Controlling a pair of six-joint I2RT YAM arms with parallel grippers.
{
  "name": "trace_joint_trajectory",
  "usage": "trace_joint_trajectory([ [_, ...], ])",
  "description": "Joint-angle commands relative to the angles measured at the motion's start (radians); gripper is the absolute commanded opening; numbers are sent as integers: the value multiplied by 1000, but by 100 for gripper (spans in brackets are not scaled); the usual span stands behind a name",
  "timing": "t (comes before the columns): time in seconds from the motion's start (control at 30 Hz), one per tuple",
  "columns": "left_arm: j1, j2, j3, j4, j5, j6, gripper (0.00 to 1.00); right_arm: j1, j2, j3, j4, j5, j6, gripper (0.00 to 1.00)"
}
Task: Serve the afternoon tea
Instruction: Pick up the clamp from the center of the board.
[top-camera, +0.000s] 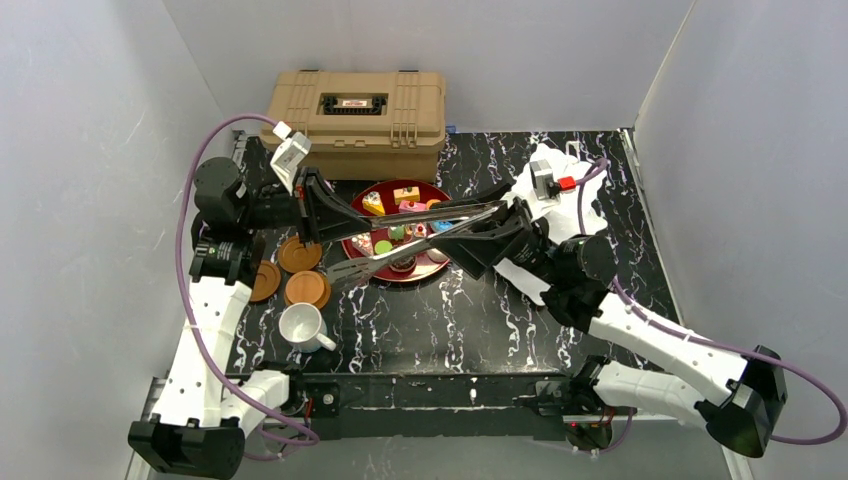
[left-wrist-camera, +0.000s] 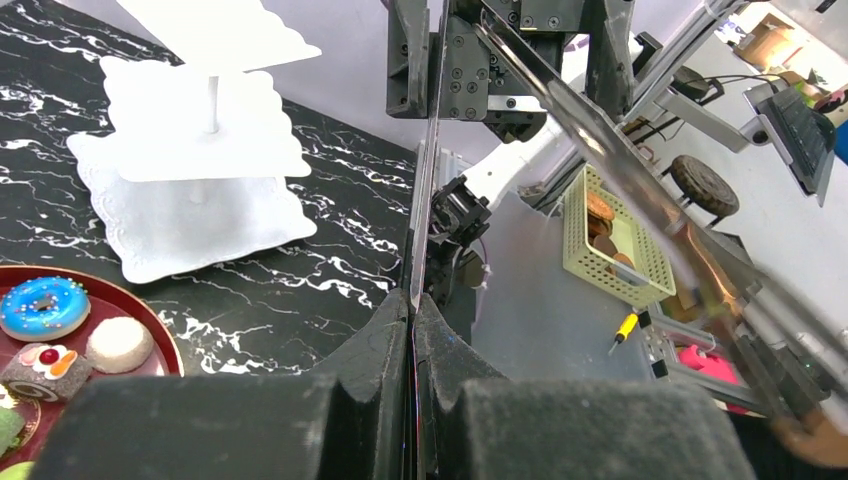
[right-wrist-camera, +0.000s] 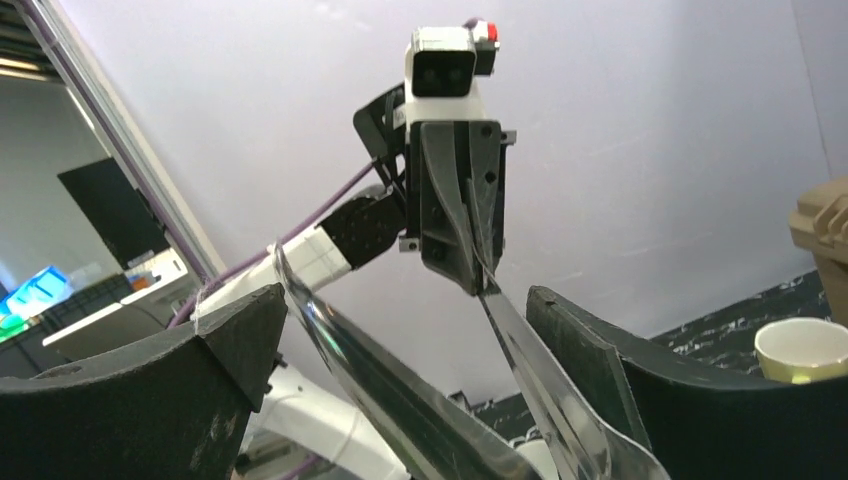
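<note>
White mug (top-camera: 300, 325) sits on the table beside the brown saucers (top-camera: 307, 289), not on one. Left gripper (left-wrist-camera: 412, 310) is clamped on one blade tip of the tongs (top-camera: 370, 262). Right gripper (right-wrist-camera: 405, 300) is spread wide astride both blades, contact unclear. Toy cakes (top-camera: 405, 195) lie on the dark-red tray (top-camera: 425, 272) and the three-tier stand (left-wrist-camera: 190, 210) is empty. Serving looks unstarted.

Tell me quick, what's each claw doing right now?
Left gripper: shut on the metal tongs.
Right gripper: open, with the tongs lying between its jaws.
</note>
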Motion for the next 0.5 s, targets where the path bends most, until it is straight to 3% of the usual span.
trace_joint_trajectory([
  [0.0,-2,-24,-17,26,-3,-14,0,6,18,13,180,58,15,98],
  [0.2,-2,-29,-30,26,-1,-14,0,7,55,52,180,31,12,96],
  [0.47,-2,-22,-29,11,5,-24,0,6,50,77,133,-18,7,76],
])
